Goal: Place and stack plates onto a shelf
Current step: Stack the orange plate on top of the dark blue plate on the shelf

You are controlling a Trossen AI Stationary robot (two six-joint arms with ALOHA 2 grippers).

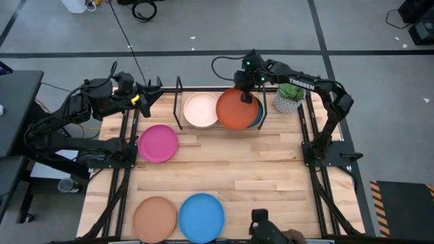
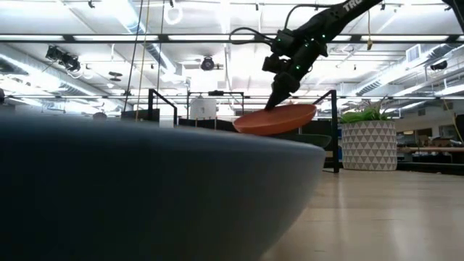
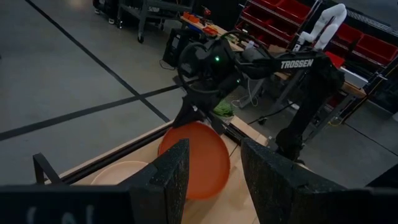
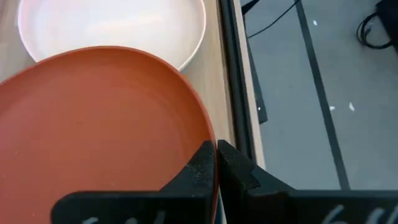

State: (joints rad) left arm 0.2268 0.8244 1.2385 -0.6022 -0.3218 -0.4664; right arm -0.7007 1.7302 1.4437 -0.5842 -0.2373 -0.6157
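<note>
My right gripper (image 1: 245, 97) is shut on the orange plate (image 1: 237, 109) over the right half of the black rod shelf (image 1: 180, 103). A dark teal plate's edge (image 1: 260, 116) shows beneath the orange one. The cream plate (image 1: 201, 110) lies flat in the shelf's left half. The magenta plate (image 1: 157, 143) lies on the table, near the shelf's left end. Tan (image 1: 154, 218) and blue (image 1: 201, 217) plates lie at the near edge. My left gripper (image 1: 148, 99) waits open at the far left corner. My right gripper pinches the orange plate's far rim (image 4: 208, 140) between its two fingers (image 4: 200, 163), one on the upper face and one underneath. It comes from above, slanting down toward the left. The plate (image 2: 275, 118) is lifted clear and tilted above the shelf.
A potted green plant (image 1: 289, 98) in a patterned pot stands just right of the shelf, close to my right arm. The blue plate's rim (image 2: 145, 188) fills the low view's foreground. Bare wood lies between the shelf and the near plates.
</note>
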